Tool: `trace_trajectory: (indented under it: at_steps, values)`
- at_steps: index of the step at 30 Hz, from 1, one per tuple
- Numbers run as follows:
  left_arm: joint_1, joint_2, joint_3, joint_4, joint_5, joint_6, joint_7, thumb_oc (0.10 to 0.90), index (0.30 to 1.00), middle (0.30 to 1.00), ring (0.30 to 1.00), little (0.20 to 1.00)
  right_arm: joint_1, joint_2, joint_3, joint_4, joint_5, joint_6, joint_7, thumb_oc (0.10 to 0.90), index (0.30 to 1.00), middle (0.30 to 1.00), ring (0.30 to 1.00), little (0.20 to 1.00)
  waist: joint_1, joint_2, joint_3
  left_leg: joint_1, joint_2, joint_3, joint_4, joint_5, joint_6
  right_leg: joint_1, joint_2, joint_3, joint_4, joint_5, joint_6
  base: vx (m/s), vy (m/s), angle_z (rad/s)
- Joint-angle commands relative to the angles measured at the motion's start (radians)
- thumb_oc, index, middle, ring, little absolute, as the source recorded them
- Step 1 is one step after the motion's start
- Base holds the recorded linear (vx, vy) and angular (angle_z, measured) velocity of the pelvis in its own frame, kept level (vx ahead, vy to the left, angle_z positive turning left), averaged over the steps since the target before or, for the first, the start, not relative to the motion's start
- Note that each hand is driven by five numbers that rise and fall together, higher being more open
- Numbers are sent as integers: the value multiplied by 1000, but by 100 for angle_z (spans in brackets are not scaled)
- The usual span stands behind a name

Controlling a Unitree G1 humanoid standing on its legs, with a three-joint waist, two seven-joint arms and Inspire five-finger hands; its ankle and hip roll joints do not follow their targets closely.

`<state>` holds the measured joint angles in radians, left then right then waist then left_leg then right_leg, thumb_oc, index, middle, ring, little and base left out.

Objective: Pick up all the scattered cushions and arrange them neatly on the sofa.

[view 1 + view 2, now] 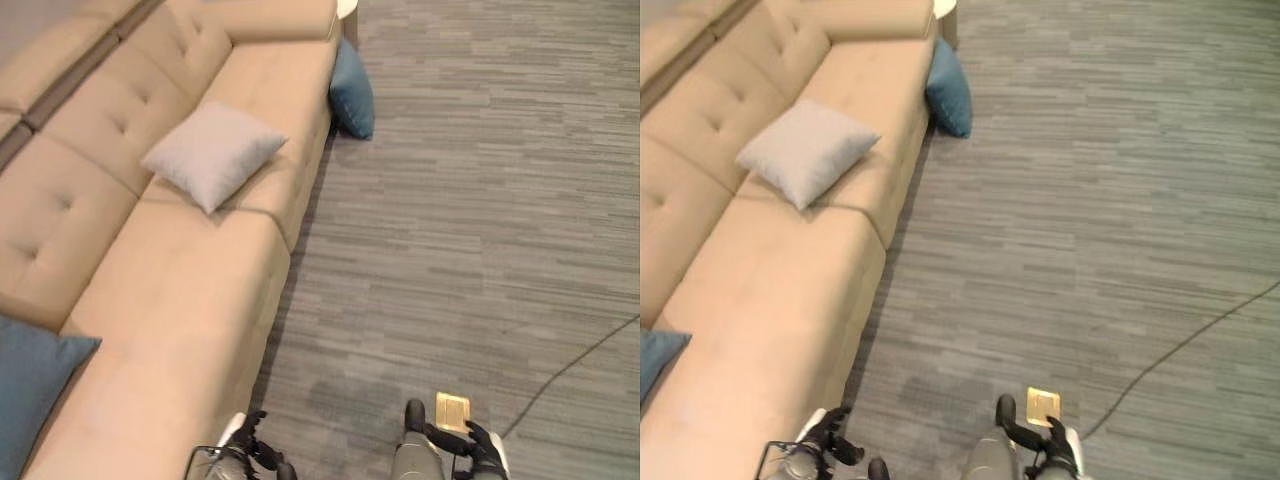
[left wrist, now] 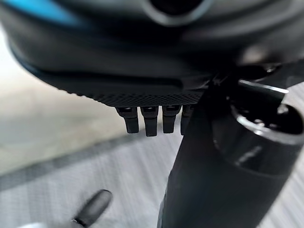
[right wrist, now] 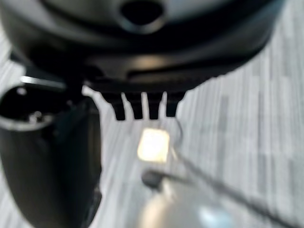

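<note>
Blue cushion (image 1: 352,92) seen on floor, far, leaned against sofa (image 1: 190,300) end. Grey cushion (image 1: 212,152) already laid on seat. Another blue cushion (image 1: 30,385) at near left. Judged light, soft, squashable; best gripped at corner or edge. Left robot hand (image 1: 250,440), right robot hand (image 1: 470,445) held low, fingers relaxed, nothing held.

grey cushion (image 1: 213,153): flat on sofa (image 1: 170,300) seat | blue cushion (image 1: 352,90): floor, leaning on sofa front | blue cushion (image 1: 30,385): sofa
</note>
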<state>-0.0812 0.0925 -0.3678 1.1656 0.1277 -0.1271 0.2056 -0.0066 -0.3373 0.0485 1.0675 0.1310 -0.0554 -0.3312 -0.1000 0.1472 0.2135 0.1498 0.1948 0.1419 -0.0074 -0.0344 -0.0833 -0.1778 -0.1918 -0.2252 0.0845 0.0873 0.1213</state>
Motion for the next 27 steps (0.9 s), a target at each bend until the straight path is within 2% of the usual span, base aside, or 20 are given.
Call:
trace_trajectory:
  at_steps: [1, 3, 4, 5, 6, 8, 9, 10, 11, 12, 15, 17, 19, 20, 22, 23, 24, 25, 26, 27]
  values:
    - [-7, 98, 48, 30, -19, -5, 32, 800, 900, 900, 900, 900, -38, 1, 3, -26, 29, -61, -24, 800, 900, 900, 900, 900, 5, -56, -20, -35, 23, -39, 278, -25, -6, 61, -14, 1, 39, -98, 6, 307, -662, -28]
    - [1, 102, 12, 15, 29, -1, 27, 800, 900, 900, 900, 900, -33, -13, 14, -46, 19, -64, -31, 800, 900, 900, 900, 900, 16, -72, 3, -126, 58, -53, 502, 62, 23, 119, 28, 4, 26, -129, -43, 342, -640, -40]
    - [-7, 110, -23, -31, 67, -1, 28, 800, 900, 900, 900, 900, -32, -24, 24, -73, 17, -65, -34, 800, 900, 900, 900, 900, 22, -91, 26, -183, 83, -24, 634, 71, 42, 167, 58, 11, 11, -159, -74, 321, -567, -54]
    - [-12, 111, -40, -64, 78, -1, 26, 800, 900, 900, 900, 900, -28, -23, 25, -78, 17, -61, -36, 800, 900, 900, 900, 900, 37, -104, 40, -224, 69, 4, 667, 48, 57, 179, 60, 15, 1, -160, -87, 416, -485, -51]
    - [-19, 95, -64, -106, 76, -8, 21, 800, 900, 900, 900, 900, -29, -20, 38, -77, 18, -62, -34, 800, 900, 900, 900, 900, 59, -113, 49, -313, -31, 2, 651, -12, 60, 214, 74, 35, -18, -174, -83, 318, -228, -35]
    - [-24, 82, -84, -155, 51, -20, 12, 800, 900, 900, 900, 900, -32, -5, 40, -66, 34, -67, -31, 800, 900, 900, 900, 900, 86, -117, 46, -365, -104, 14, 520, -35, 64, 246, 83, 42, -40, -183, -67, 357, -104, -35]
    - [-28, 79, -102, -178, 46, -27, 5, 800, 900, 900, 900, 900, -39, 2, 44, -53, 44, -70, -37, 800, 900, 900, 900, 900, 103, -109, 46, -389, -131, 22, 397, -12, 66, 267, 96, 34, -54, -189, -60, 377, -32, -27]
    - [-34, 79, -118, -199, 49, -31, 4, 800, 900, 900, 900, 900, -45, 7, 52, -45, 47, -72, -44, 800, 900, 900, 900, 900, 123, -95, 47, -406, -148, 13, 280, 43, 56, 292, 119, 33, -67, -199, -56, 277, -14, -20]
    - [-34, 79, -118, -199, 49, -31, 3, 800, 900, 900, 900, 900, -45, 7, 52, -44, 47, -73, -44, 800, 900, 900, 900, 900, 123, -97, 46, -403, -151, 14, 268, 52, 56, 290, 118, 33, -69, -196, -56, 421, -25, -13]
    - [-40, 86, -140, -203, 78, -36, 10, 800, 900, 900, 900, 900, -49, 16, 58, -37, 44, -72, -52, 800, 900, 900, 900, 900, 152, -88, 42, -426, -171, -6, 67, 119, 31, 339, 144, 33, -97, -212, -46, 273, -23, -29]
    - [-16, 81, -104, -150, 65, -30, 13, 800, 900, 900, 900, 900, -46, 32, 75, -40, 28, -68, -49, 800, 900, 900, 900, 900, 170, -93, 31, -426, -191, -33, -15, 151, 37, 382, 158, 48, -106, -239, -40, 495, 12, -16]
    - [8, 77, -51, -72, 51, -13, 26, 800, 900, 900, 900, 900, -39, 43, 81, -48, 9, -70, -49, 800, 900, 900, 900, 900, 178, -100, 11, -413, -198, -54, -8, 190, 46, 402, 158, 52, -109, -249, -36, 432, 102, -34]
    - [13, 78, -35, -36, 54, -6, 32, 800, 900, 900, 900, 900, -40, 47, 78, -48, 6, -67, -53, 800, 900, 900, 900, 900, 180, -109, 1, -413, -207, -57, 6, 183, 53, 406, 147, 57, -103, -257, -29, 289, 88, -35]
    - [21, 78, -18, -2, 51, 2, 30, 800, 900, 900, 900, 900, -40, 54, 70, -48, 15, -66, -54, 800, 900, 900, 900, 900, 185, -120, -10, -407, -220, -63, 22, 168, 68, 410, 135, 64, -80, -265, -21, 454, 179, -1]
    - [31, 95, 42, 61, 44, 20, 37, 800, 900, 900, 900, 900, -35, 77, 35, -34, 63, -72, -35, 800, 900, 900, 900, 900, 184, -148, -25, -360, -261, -60, 58, 101, 113, 363, 77, 58, 162, -234, 27, 557, 279, 18]
    - [30, 96, 51, 72, 45, 24, 44, 800, 900, 900, 900, 900, -47, 73, 37, -33, 57, -66, -29, 800, 900, 900, 900, 900, 186, -154, -26, -343, -281, -51, 70, 67, 134, 326, 26, 36, 272, -126, 72, 360, 282, 30]
    - [28, 99, 55, 67, 43, 26, 51, 800, 900, 900, 900, 900, -51, 72, 39, -42, 48, -62, -29, 800, 900, 900, 900, 900, 179, -149, -17, -304, -293, -53, 73, 45, 153, 286, -14, 19, 395, -39, 85, 230, 209, 20]
    - [28, 99, 56, 67, 43, 26, 51, 800, 900, 900, 900, 900, -51, 71, 39, -42, 48, -62, -29, 800, 900, 900, 900, 900, 180, -147, -19, -306, -291, -53, 73, 47, 152, 283, -11, 20, 393, -36, 84, 398, 237, 4]
    - [18, 117, 57, 45, 34, 27, 67, 800, 900, 900, 900, 900, -46, 66, 38, -76, 39, -66, -26, 800, 900, 900, 900, 900, 157, -114, -2, -223, -284, -86, 52, 19, 174, 194, -18, 5, 572, 28, 61, 400, 151, 16]
    - [13, 121, 52, 33, 35, 26, 73, 800, 900, 900, 900, 900, -39, 65, 33, -90, 41, -68, -31, 800, 900, 900, 900, 900, 139, -102, 10, -182, -282, -119, 38, 12, 177, 144, 1, 16, 629, -30, 40, 527, 152, 59]
